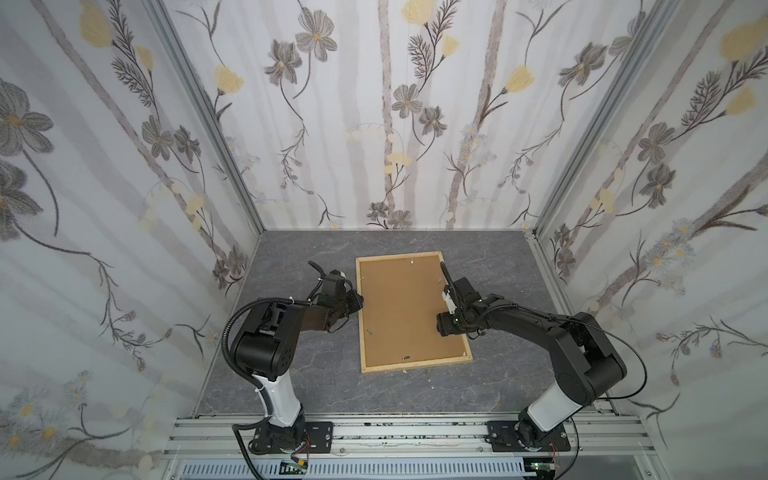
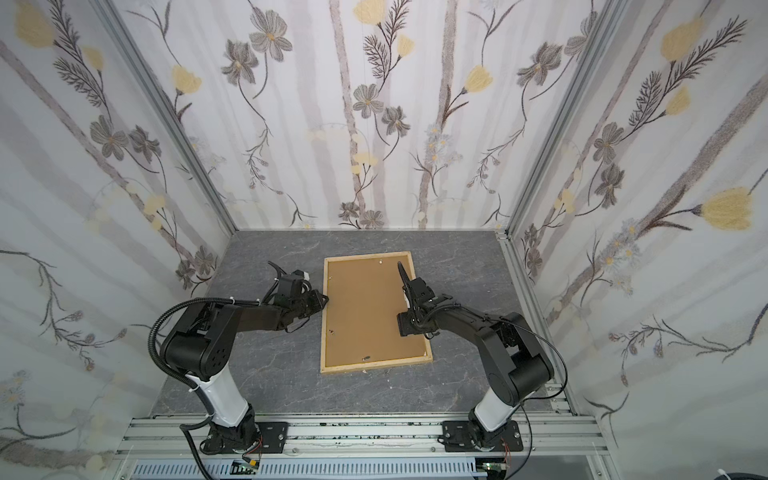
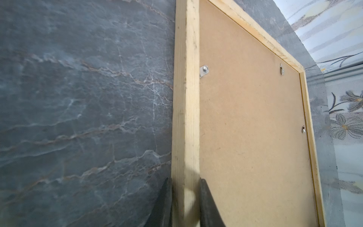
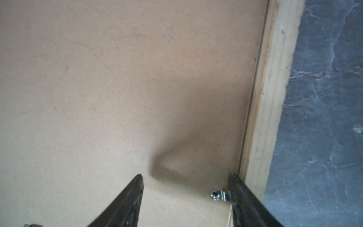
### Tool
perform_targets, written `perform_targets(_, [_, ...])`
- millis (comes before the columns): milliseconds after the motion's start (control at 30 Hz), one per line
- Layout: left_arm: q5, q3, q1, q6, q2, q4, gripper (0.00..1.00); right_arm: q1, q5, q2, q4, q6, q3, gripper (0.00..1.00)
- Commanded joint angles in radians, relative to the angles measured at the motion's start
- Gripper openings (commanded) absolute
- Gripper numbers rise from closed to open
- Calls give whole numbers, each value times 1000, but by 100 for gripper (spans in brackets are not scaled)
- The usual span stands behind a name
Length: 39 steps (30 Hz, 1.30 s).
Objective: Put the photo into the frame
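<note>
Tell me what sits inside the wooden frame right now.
A brown backing panel fills the frame, lying within its wood strips, with small metal tabs at its edges. Anything under the panel, the photo included, is covered and cannot be seen.

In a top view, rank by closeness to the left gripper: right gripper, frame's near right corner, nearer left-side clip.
1. The nearer left-side clip, by the left gripper.
2. The right gripper, across the frame.
3. The near right corner, farthest.

Your left arm (image 1: 266, 336) and right arm (image 1: 540, 328) both reach inward, wrists low.
Your left gripper (image 3: 185, 182) is clamped on the frame (image 3: 186, 88) strip, 1 finger each side; your right gripper (image 4: 186, 175) points down, jaws spread apart.
</note>
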Motion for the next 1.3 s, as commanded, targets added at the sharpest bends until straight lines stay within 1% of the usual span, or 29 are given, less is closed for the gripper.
perform_targets(0, [-183, -20, 23, -8, 14, -292, 10, -2, 31, 22, -340, 48, -33, 69])
perform_targets(167, [-172, -23, 23, -13, 20, -281, 10, -1, 30, 17, -346, 46, 15, 69])
perform_targets(233, [-169, -23, 24, -14, 20, -280, 10, -1, 27, 16, -351, 43, 51, 71])
perform_targets(333, [-168, -23, 22, -13, 20, -278, 10, 4, -3, 2, -347, 32, 123, 77])
perform_targets(467, [-164, -20, 23, -14, 19, -280, 12, 22, -42, -25, -330, 18, 228, 90])
perform_targets(633, [-142, -14, 23, -13, 6, -280, 17, 42, -56, -59, -281, 18, 298, 98])
perform_targets(800, [-138, -8, 23, -3, -2, -291, 19, 51, -98, -50, -274, 20, 270, 99])
perform_targets(1000, [-133, -9, 23, -3, 4, -286, 19, 83, -154, -29, -244, 66, 160, 100])
perform_targets(1100, [-134, -11, 22, -1, 9, -283, 19, 95, -149, -22, -233, 85, 128, 100])
perform_targets(1267, [-136, -11, 22, 0, 22, -281, 18, 95, -129, 4, -221, 112, 126, 100])
